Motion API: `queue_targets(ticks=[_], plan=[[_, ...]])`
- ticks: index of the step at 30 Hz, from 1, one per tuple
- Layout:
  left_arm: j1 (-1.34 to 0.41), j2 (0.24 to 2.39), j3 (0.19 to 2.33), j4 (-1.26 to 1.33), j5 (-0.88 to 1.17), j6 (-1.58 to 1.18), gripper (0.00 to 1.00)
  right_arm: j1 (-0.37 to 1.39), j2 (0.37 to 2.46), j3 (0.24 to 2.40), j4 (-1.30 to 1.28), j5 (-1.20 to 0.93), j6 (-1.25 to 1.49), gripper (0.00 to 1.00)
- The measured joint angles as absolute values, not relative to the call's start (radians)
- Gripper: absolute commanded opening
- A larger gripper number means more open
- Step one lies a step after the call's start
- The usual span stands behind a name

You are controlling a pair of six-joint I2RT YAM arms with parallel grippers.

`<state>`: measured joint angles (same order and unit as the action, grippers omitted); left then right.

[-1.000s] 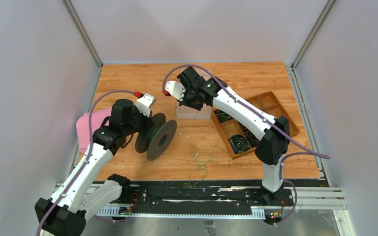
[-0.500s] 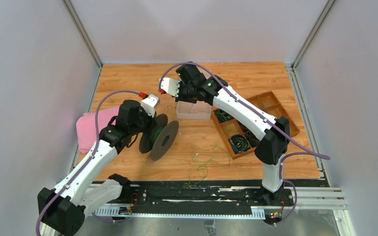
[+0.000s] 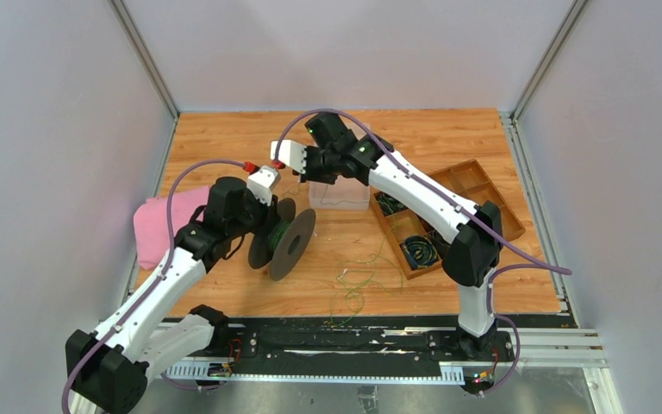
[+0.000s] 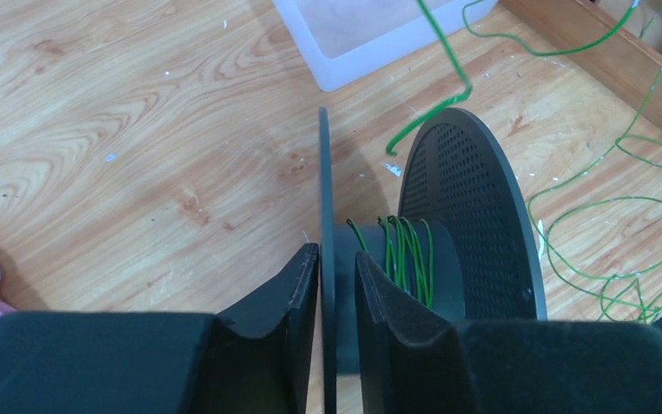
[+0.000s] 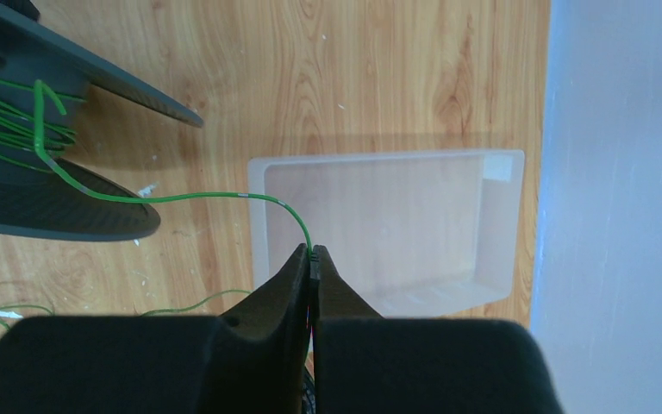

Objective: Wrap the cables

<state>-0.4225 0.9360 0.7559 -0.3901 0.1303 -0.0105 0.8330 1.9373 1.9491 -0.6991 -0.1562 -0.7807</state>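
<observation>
Pinching green cable (image 5: 181, 197): right gripper (image 5: 312, 259), jaws together

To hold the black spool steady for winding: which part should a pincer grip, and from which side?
Probably grip the thin solid flange at its rim, coming edge-on from above. The spool stands on its flange edges, so that rim is exposed, and the hub carries green cable.

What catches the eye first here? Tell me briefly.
A black spool stands on edge left of centre on the table, a few turns of green wire on its core. The left end effector straddles one flange; the right end effector, above a clear tray, pinches that wire.
</observation>
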Motion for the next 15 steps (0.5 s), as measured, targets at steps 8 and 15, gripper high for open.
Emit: queue_targets(ticks=[8,15], plan=[[-0.422,0.899,0.749,-0.426,0.155,0.001,0.53,0.833,1.949,1.915,-0.64,-0.277,-0.772,0.01],[-0.422,0.847,0.748,-0.511,0.176,0.071,0.68,0.835,1.951,1.877,-0.626,-0.35,-0.77,0.01]])
